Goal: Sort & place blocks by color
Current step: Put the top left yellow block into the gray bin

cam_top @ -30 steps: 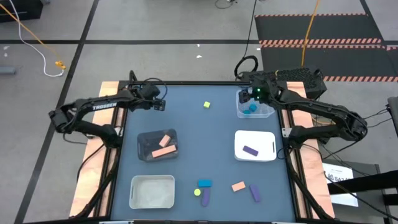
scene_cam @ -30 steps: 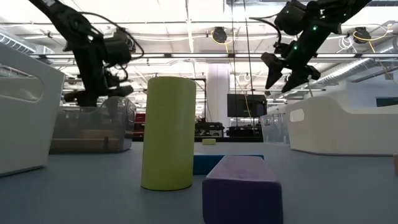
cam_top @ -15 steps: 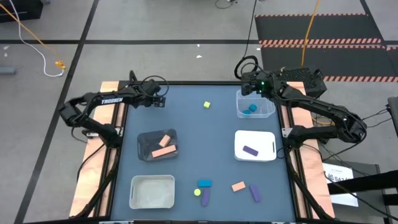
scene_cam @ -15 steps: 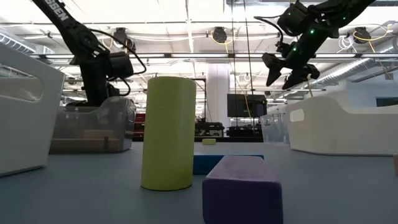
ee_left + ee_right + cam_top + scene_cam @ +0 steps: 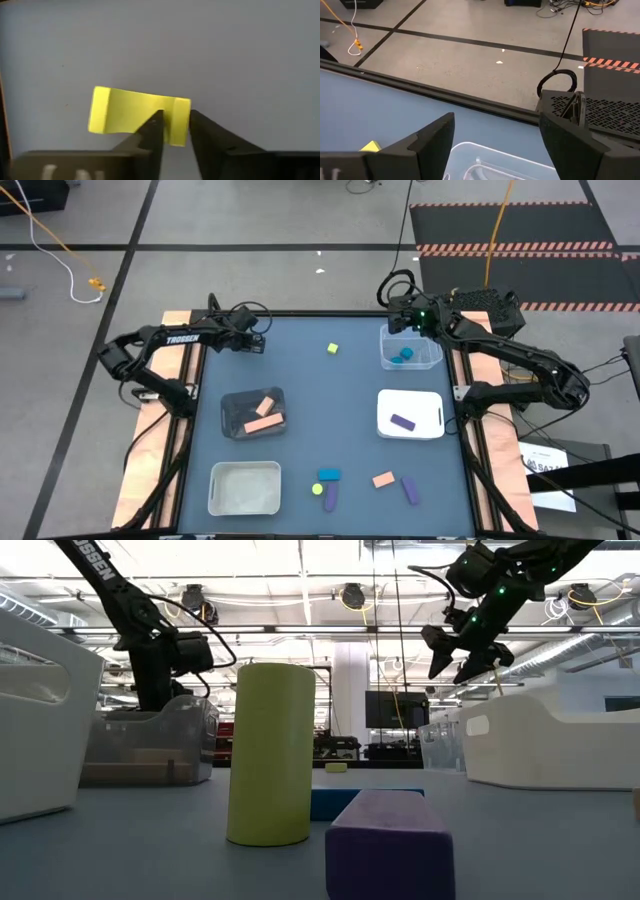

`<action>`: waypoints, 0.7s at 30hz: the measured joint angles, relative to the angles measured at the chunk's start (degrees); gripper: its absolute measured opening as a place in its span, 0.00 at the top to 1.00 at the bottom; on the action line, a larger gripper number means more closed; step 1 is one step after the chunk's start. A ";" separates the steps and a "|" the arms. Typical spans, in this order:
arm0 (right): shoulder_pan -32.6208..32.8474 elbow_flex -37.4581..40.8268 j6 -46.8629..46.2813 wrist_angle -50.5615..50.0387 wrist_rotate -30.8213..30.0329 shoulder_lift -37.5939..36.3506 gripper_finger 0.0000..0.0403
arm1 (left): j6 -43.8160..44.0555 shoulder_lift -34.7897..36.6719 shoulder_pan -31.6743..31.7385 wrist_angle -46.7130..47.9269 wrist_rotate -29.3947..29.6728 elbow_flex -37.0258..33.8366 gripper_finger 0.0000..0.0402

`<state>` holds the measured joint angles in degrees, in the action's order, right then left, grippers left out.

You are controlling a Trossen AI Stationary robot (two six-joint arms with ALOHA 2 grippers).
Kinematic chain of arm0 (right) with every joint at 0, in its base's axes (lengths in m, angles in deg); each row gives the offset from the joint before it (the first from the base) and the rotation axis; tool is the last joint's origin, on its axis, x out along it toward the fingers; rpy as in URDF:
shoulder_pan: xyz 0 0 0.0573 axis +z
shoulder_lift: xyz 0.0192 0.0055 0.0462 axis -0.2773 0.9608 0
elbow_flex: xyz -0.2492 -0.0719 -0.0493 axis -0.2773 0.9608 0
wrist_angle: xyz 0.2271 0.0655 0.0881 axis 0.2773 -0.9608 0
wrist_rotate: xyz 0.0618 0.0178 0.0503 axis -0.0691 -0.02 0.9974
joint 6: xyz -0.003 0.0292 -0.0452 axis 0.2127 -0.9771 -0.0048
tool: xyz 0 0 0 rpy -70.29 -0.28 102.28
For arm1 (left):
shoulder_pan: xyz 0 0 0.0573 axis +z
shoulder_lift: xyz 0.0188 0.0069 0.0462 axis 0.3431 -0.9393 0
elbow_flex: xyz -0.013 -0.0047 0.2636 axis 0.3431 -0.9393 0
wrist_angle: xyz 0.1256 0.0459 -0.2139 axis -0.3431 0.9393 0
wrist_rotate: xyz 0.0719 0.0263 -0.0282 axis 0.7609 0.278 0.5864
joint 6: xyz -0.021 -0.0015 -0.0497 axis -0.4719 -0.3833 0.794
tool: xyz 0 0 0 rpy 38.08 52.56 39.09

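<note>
My left gripper (image 5: 257,345) is at the table's far left, shut on a yellow block (image 5: 125,112) that shows only in the left wrist view. My right gripper (image 5: 402,328) hangs open above a clear bin (image 5: 428,360) at the far right, which holds blue blocks (image 5: 403,356). A small yellow-green cube (image 5: 332,349) lies on the table between the two arms. A blue block (image 5: 328,475), a yellow-green cylinder (image 5: 270,752), two purple bars (image 5: 331,499) (image 5: 410,489) and a salmon block (image 5: 383,479) lie loose near the front edge. My left gripper pinches one end of the yellow block (image 5: 181,107) between its two fingers (image 5: 152,127). The fingers come from above, pointing down, and lie across the block. The rest of the block sticks out to one side. Whether it rests on the table or hangs clear, I cannot tell.
A dark clear bin (image 5: 232,425) at the left holds salmon blocks. A white tray (image 5: 432,420) at the right holds a purple bar (image 5: 402,421). A white bin (image 5: 244,487) stands at the near left. Open tabletop lies in the middle.
My left arm has drawn its elbow in and its wrist has tipped, with the gripper staying over the far-left spot. My right gripper has shifted a little toward the far edge above the clear bin.
</note>
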<state>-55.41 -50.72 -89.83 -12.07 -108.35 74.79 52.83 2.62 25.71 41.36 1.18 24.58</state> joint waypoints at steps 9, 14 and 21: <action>0.00 0.00 0.59 -0.04 -0.02 0.00 0.31 | 2.98 0.93 -0.07 -0.36 -3.01 0.09 0.92; 0.00 0.00 0.59 -0.04 -0.04 0.02 0.31 | 4.77 5.76 -0.99 -4.88 -12.59 -0.10 0.92; 0.00 0.00 0.54 -0.02 -0.04 0.02 0.31 | 9.18 15.67 -5.08 -26.05 -27.57 -0.09 0.92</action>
<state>-55.41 -50.72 -89.29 -12.09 -108.39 74.81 62.01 18.29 20.63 15.31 -26.39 24.49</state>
